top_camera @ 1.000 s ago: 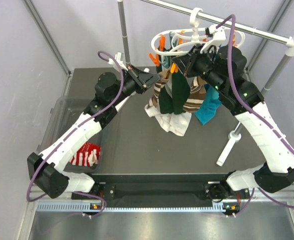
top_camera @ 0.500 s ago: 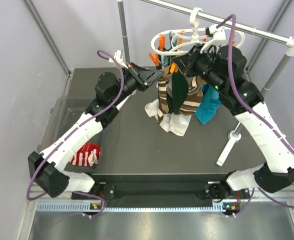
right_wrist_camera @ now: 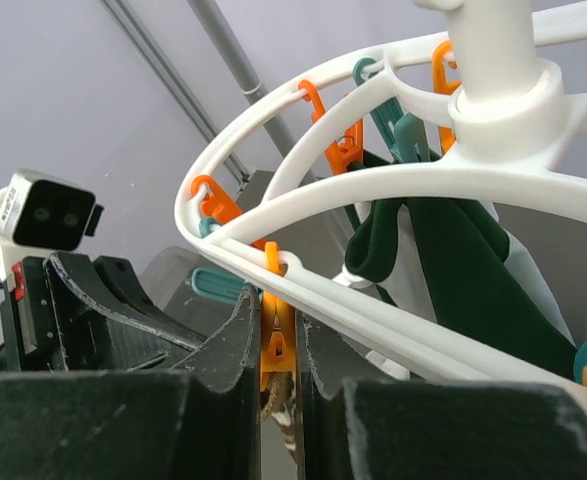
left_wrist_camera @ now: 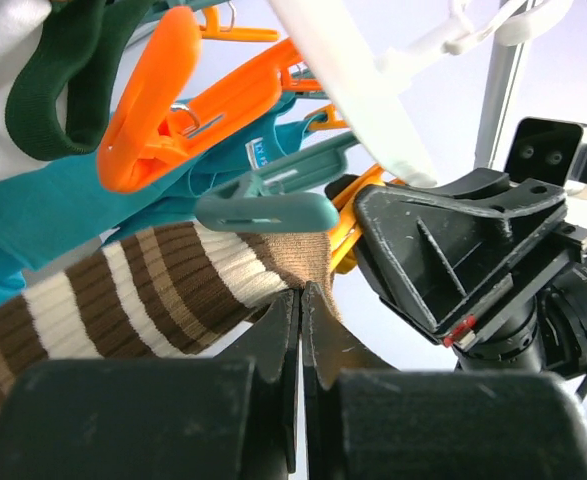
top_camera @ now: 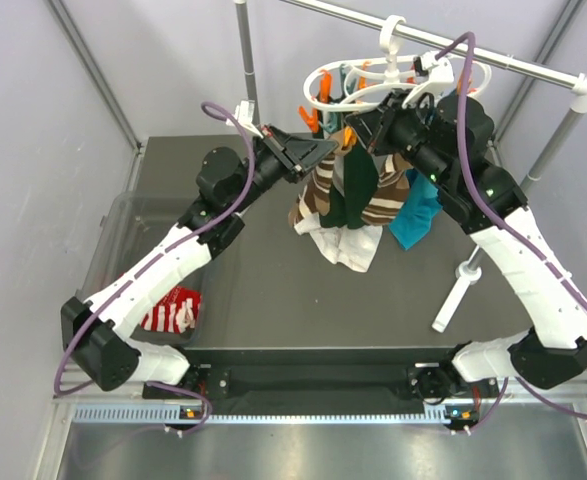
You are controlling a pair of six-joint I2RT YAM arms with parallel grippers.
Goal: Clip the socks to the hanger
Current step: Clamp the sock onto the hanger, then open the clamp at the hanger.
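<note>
The white ring hanger hangs by its hook from the grey rail. It carries orange and teal clips, with dark green, teal and white socks clipped on. My left gripper is shut on the cuff of a brown-and-cream striped sock, held just under a teal clip. My right gripper is shut on an orange clip on the ring, and a bit of striped sock shows below that clip. A red-and-white striped sock lies in the bin. No mustard-orange sock is in view.
A clear plastic bin sits at the table's left edge. The grey rail and its two poles stand at the back. A white rod lies at the right. The two grippers are almost touching under the hanger.
My left gripper has moved up and to the right with the striped sock, close under the hanger's clips. The right gripper has stayed at the orange clip.
</note>
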